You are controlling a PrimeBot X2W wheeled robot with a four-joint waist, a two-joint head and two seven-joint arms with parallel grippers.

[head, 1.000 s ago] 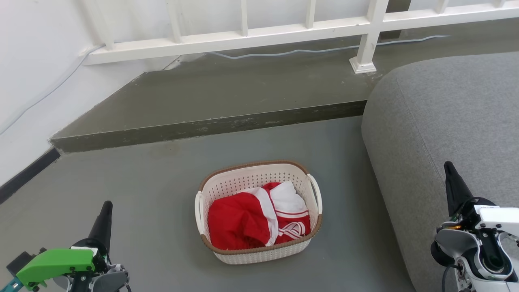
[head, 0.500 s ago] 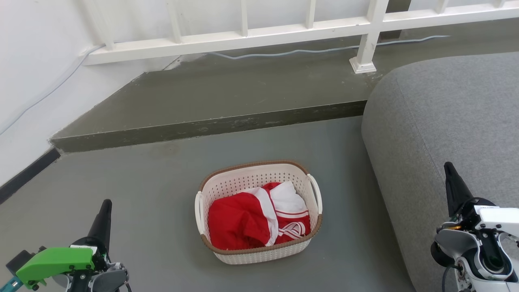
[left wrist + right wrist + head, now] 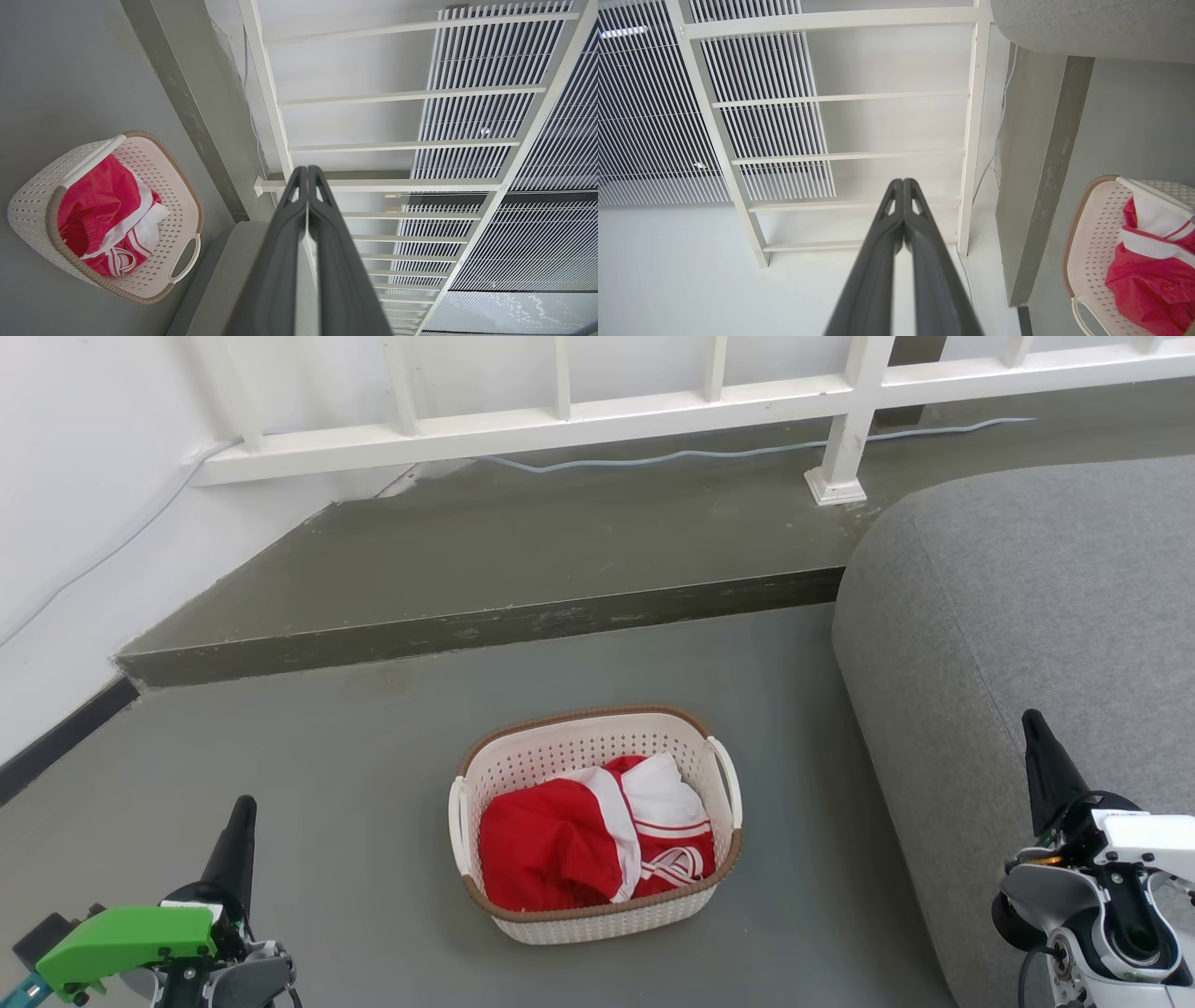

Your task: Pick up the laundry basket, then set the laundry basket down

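I see the laundry basket (image 3: 569, 756) standing upright on the grey floor (image 3: 327, 784), in the middle of the head view, with red and white clothes (image 3: 551, 849) bundled inside it. A grey sofa (image 3: 1027, 597) sits just to its right. A low step (image 3: 485, 625) and a white railing (image 3: 560, 425) lie on the far side. My left gripper (image 3: 245, 805) hangs at the near left, well apart from the basket, its two dark fingers (image 3: 285, 242) pressed together and holding nothing. My right gripper (image 3: 1033, 719) hangs at the near right, in front of the sofa, likewise closed flat and empty. Neither touches the basket's white handles (image 3: 728, 782).
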